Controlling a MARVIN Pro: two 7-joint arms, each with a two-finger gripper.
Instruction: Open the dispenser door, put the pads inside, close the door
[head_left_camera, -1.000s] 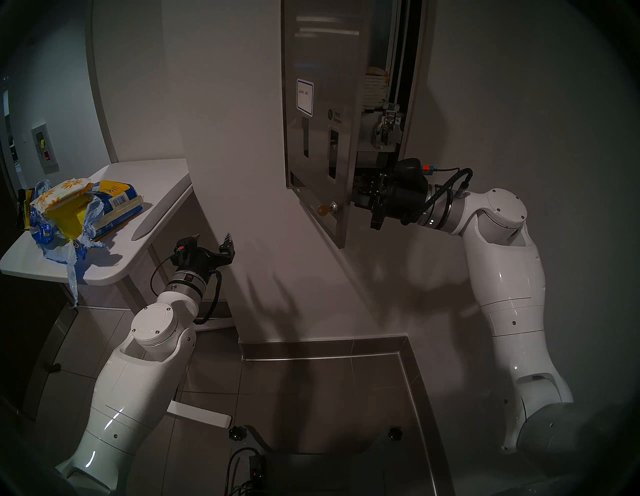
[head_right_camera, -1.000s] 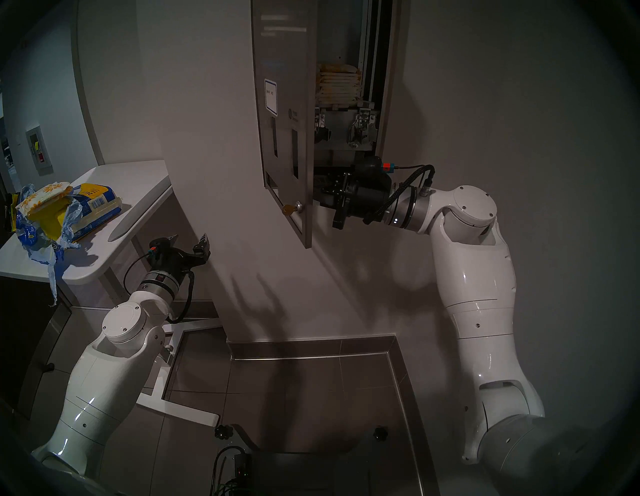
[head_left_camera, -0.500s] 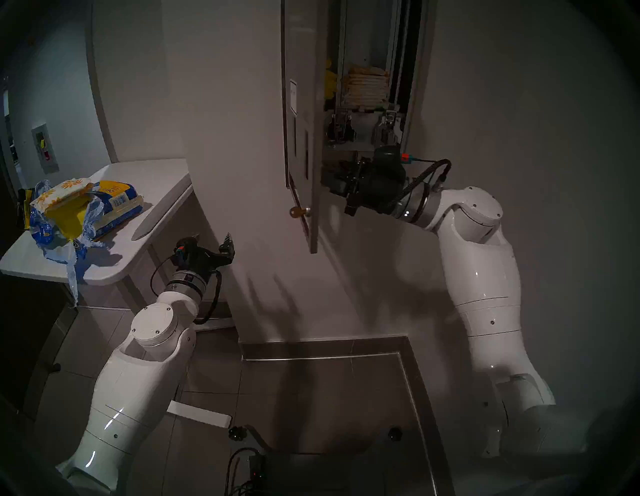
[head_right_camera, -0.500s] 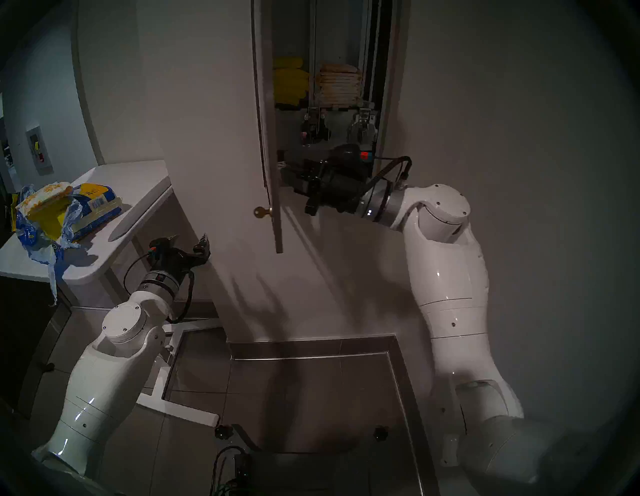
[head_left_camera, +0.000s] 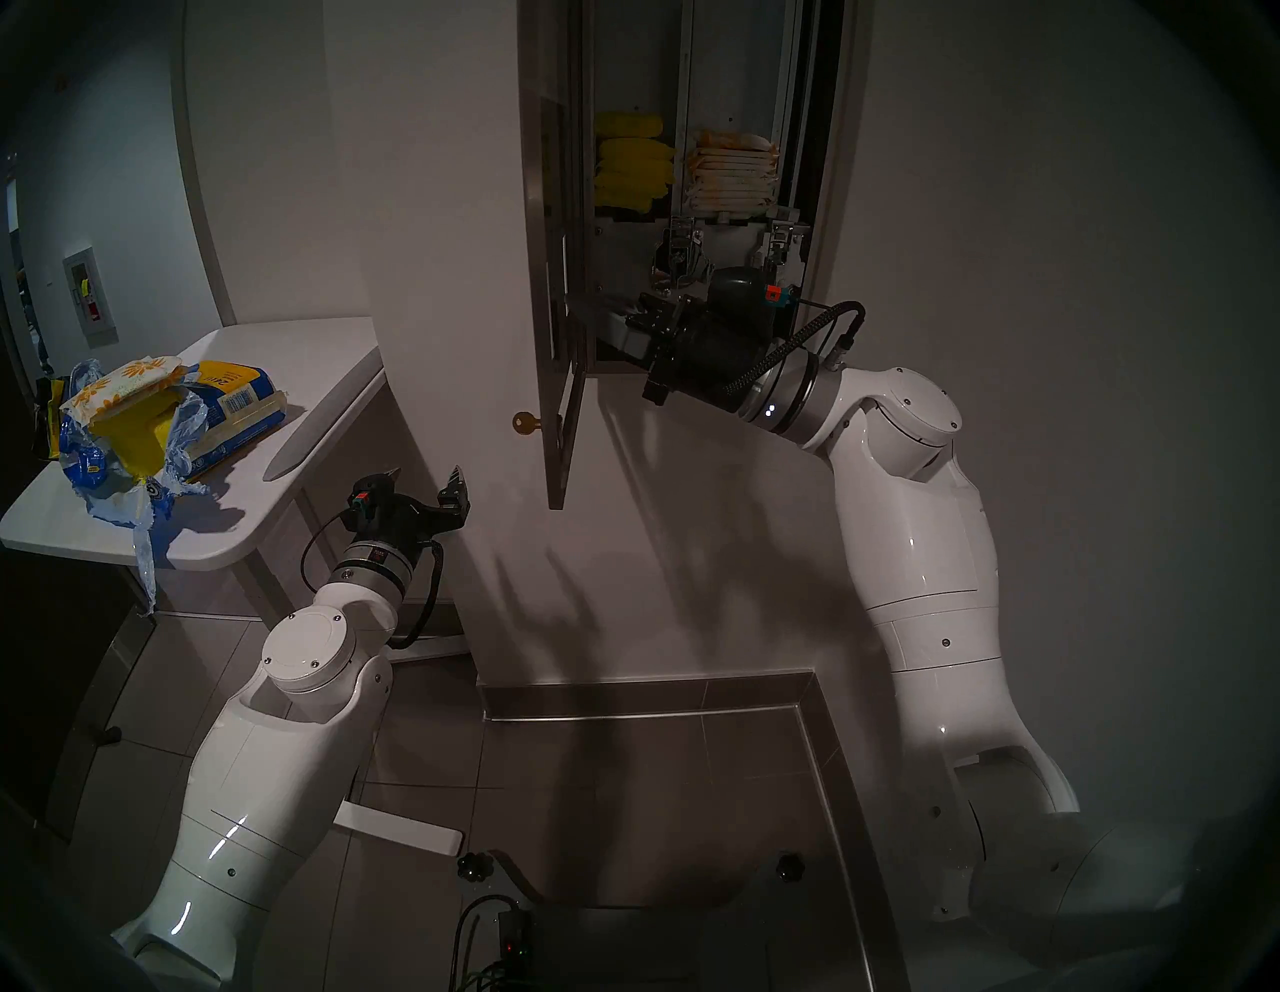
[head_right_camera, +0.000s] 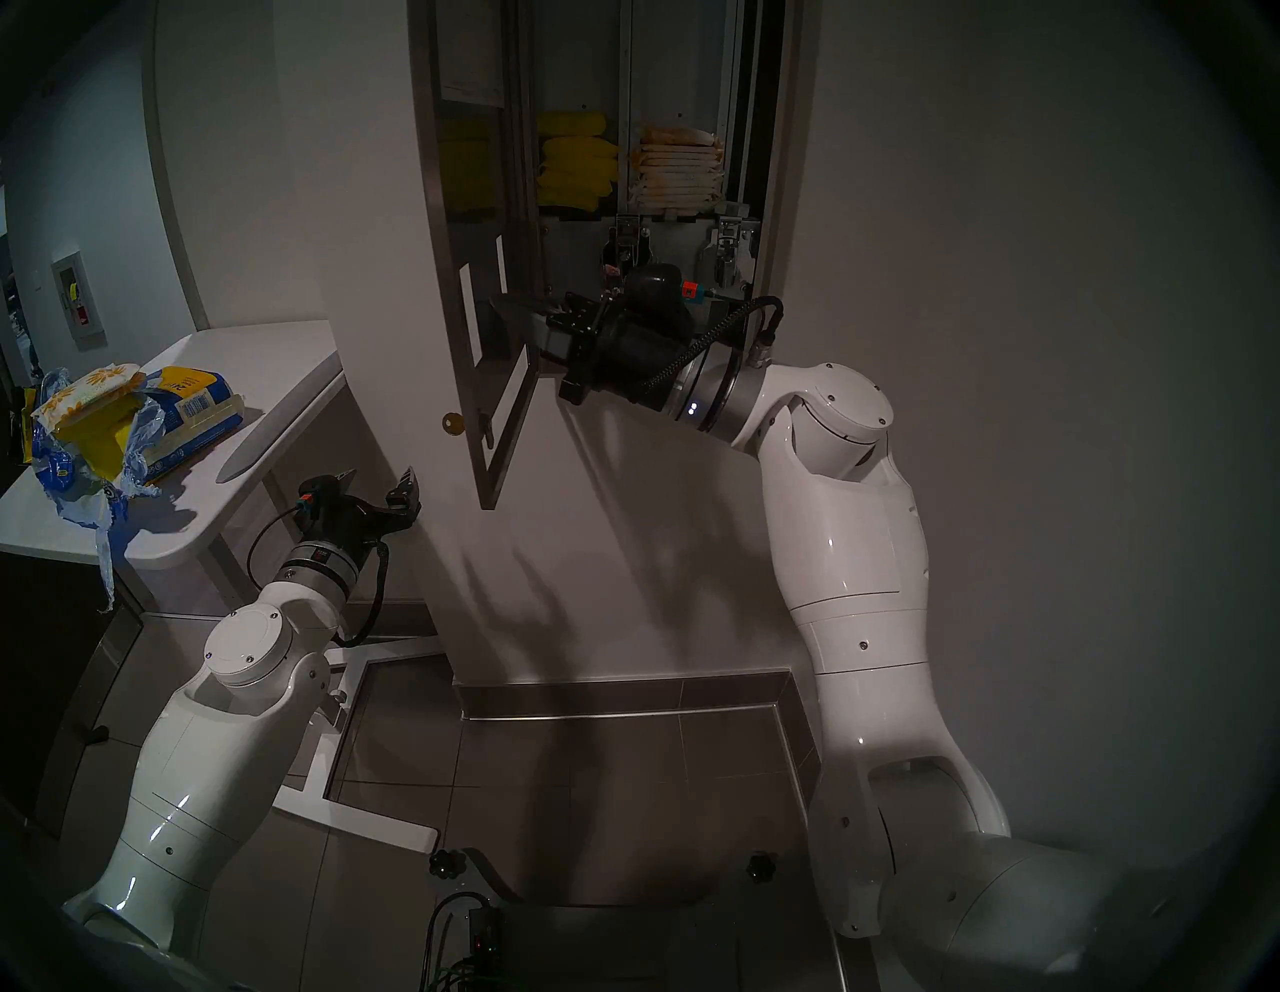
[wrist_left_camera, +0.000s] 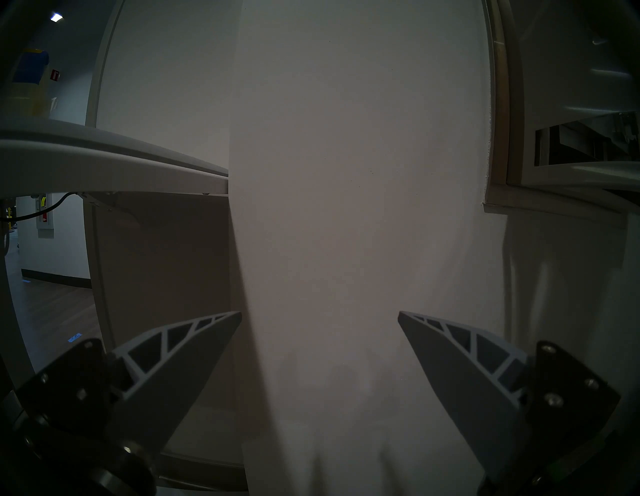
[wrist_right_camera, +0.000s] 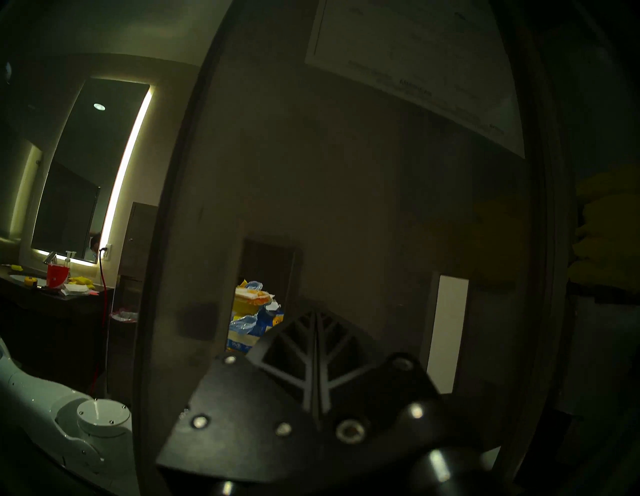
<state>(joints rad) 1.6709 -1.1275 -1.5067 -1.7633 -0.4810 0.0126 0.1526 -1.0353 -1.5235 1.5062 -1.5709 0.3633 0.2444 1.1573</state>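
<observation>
The dispenser door stands swung wide open to the left, and its back side with a white sheet faces my right wrist camera. My right gripper is shut and empty, its tips at the lower inside of the door; contact cannot be told. Daisy-printed pads lie on top of the torn bag on the table. A stack of pads fills the dispenser's right column. My left gripper is open and empty, low beside the table.
Yellow packets sit in the dispenser's left column. A brass key sticks out of the door lock. The white table juts from the wall at left, carrying a torn blue-and-yellow bag. A wall corner lies between my arms.
The door has swung from partly open to wide open toward the left. My right gripper has moved left and up with it. The left arm has stayed still.
</observation>
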